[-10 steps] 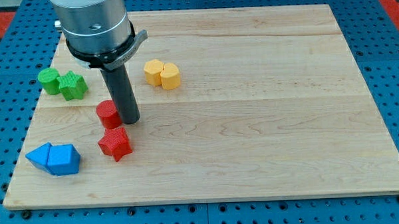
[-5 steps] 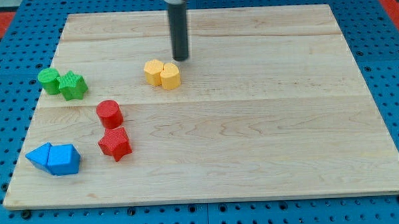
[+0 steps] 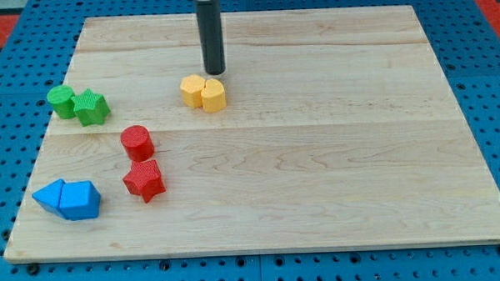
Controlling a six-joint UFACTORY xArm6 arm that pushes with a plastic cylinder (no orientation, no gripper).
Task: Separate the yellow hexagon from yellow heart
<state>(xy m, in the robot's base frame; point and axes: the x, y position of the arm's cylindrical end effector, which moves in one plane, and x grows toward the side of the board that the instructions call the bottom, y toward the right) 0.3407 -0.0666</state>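
Observation:
The yellow heart (image 3: 192, 90) and the yellow hexagon (image 3: 213, 96) sit side by side and touching, in the upper left part of the wooden board (image 3: 334, 154). The hexagon is on the view's left, the heart on the right. My tip (image 3: 216, 72) stands just above the pair, close to the heart's top edge, with a small gap to both blocks. The dark rod rises straight up out of the view's top.
A green cylinder (image 3: 62, 102) and a green star (image 3: 91, 107) touch at the left edge. A red cylinder (image 3: 137, 143) stands above a red star (image 3: 144, 179). Two blue blocks (image 3: 67, 199) lie at the bottom left corner.
The rod moved from beside the red cylinder up to the view's top, then shifted slightly left toward the yellow pair. No block has moved.

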